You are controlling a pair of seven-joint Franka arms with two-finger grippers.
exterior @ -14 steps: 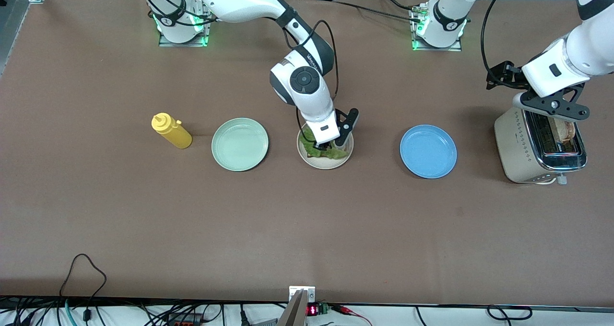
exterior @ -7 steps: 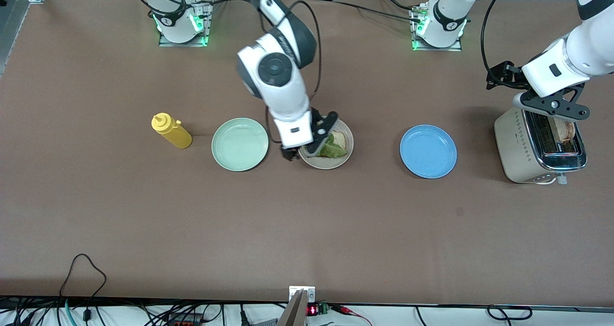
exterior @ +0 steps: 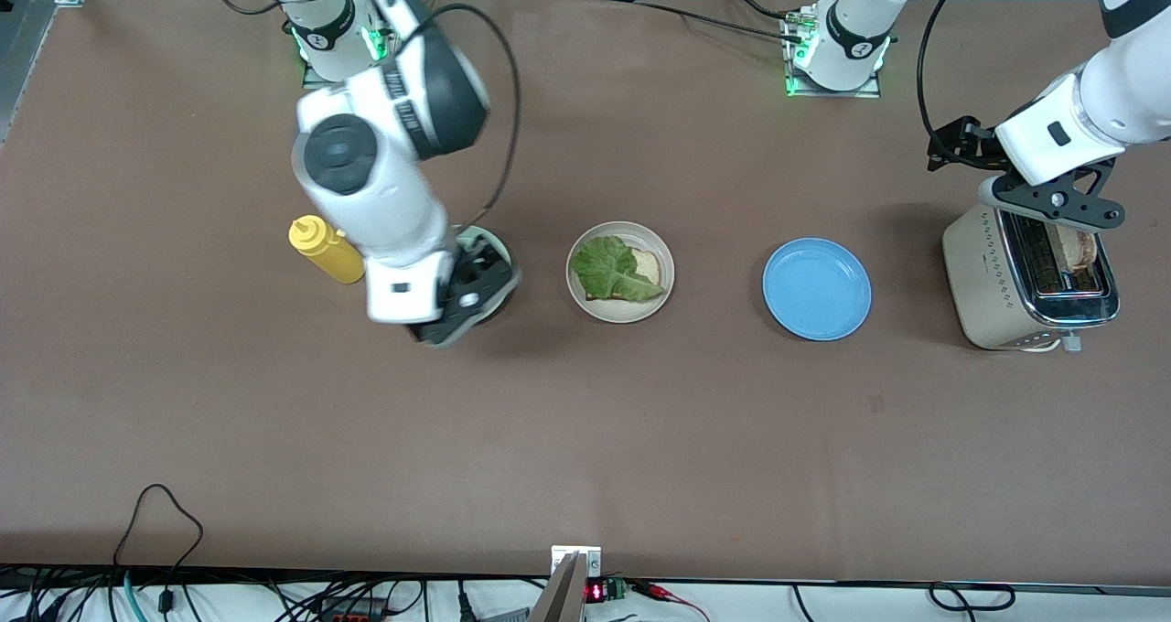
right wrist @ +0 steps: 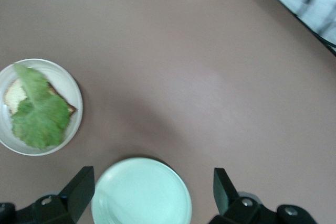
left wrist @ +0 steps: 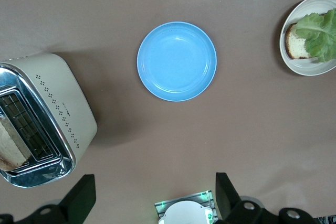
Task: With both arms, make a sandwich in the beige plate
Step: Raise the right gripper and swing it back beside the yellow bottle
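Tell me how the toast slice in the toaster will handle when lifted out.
The toast slice looks rigid and probably light. It sticks up out of the toaster slot, but it may snag. Its crust could crumble under tight fingers.

Right arm [exterior: 375,174]: glossy white shell, wide black band at one joint, round dark grey cap ringed in black on the wrist housing.
Right arm cabling: thin black cable loops off the casing.
Right gripper [exterior: 457,306]: black, on a white block bearing a small dark rectangular mark.
Left arm [exterior: 1093,114]: white segments, black band at the top, small dark slot on the wrist housing.
Left gripper [exterior: 1052,199]: black bracket-like frame with pale round screw heads.
Left arm cabling: black cable arcs to a black fitting at the wrist.
Bases [exterior: 837,41]: white columns with black rings on metal plates, green lights glowing, red connectors.
Fingers [left wrist: 81,198]: matte black, wedge-shaped.
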